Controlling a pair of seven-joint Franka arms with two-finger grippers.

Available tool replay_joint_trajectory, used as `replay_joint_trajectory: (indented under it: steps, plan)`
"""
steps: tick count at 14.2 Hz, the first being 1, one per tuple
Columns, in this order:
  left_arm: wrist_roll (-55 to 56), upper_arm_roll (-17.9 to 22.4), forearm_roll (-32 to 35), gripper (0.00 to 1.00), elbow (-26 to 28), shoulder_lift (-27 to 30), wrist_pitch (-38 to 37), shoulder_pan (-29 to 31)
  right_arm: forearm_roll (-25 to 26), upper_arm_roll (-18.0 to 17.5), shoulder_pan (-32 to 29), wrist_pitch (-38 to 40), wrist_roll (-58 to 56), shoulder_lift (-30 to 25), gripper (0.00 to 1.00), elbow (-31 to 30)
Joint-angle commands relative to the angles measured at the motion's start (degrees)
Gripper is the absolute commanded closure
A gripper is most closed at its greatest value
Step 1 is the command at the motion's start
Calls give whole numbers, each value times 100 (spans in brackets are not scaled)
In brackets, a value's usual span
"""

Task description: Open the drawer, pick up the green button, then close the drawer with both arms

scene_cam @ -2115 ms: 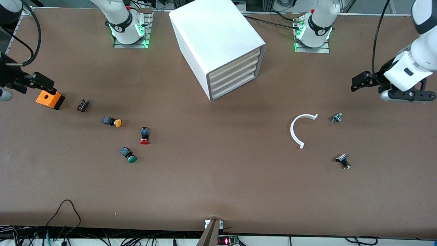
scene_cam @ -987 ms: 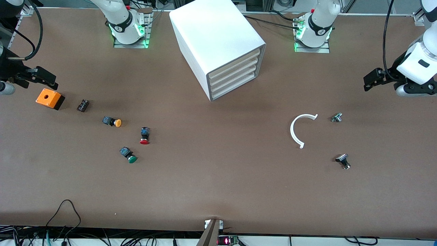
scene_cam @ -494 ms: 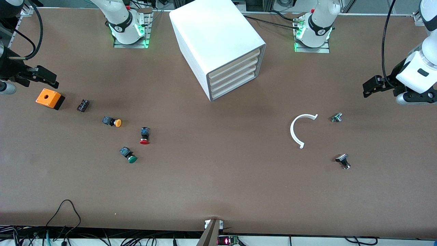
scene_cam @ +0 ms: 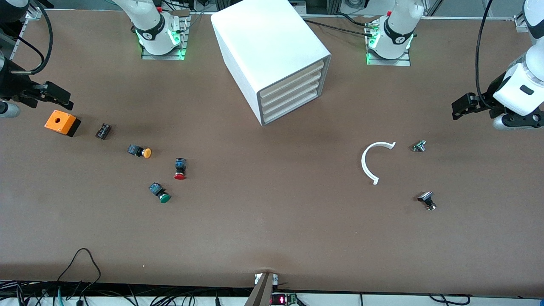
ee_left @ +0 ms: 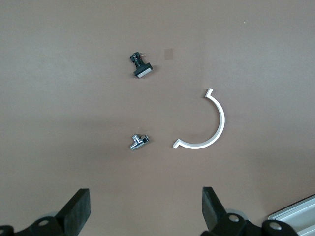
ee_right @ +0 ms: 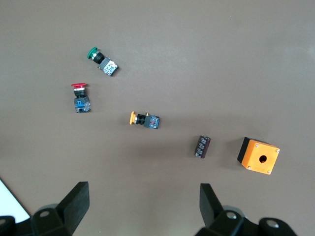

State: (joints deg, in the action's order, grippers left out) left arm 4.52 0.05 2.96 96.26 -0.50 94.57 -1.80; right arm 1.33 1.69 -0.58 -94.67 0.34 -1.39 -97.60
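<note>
The white cabinet [scene_cam: 272,51] stands in the middle of the table near the arms' bases, all four drawers shut; the lowest drawer [scene_cam: 292,108] is shut. The green-capped button [scene_cam: 160,193] lies on the table toward the right arm's end, nearer the front camera than the red-capped one; it also shows in the right wrist view [ee_right: 102,61]. My right gripper [scene_cam: 59,97] is open and empty, up beside the orange box; in its wrist view the fingers [ee_right: 76,201] stand wide apart. My left gripper [scene_cam: 460,105] is open and empty over the left arm's end of the table.
An orange box [scene_cam: 62,123], a black block [scene_cam: 103,131], an orange-capped button [scene_cam: 140,151] and a red-capped button [scene_cam: 180,168] lie near the green one. A white curved piece [scene_cam: 388,145], a small metal part [scene_cam: 419,146] and a black switch [scene_cam: 427,199] lie toward the left arm's end.
The left gripper rose slightly and drew outward toward its table end over the first second; the right one cleared the orange box. In the last half second both are nearly still.
</note>
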Motion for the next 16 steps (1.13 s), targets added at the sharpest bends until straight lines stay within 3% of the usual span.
replay_joint_trajectory:
  steps: [1, 16]
  plan:
    - [75, -5, 73, 0, -178, -64, -158, -13, -63, -38, -13, -17, 54, -11, 1, -48]
    - [84, 39, 29, 0, -178, -82, -202, -4, -45, -46, -4, 27, 54, 15, 1, -57]
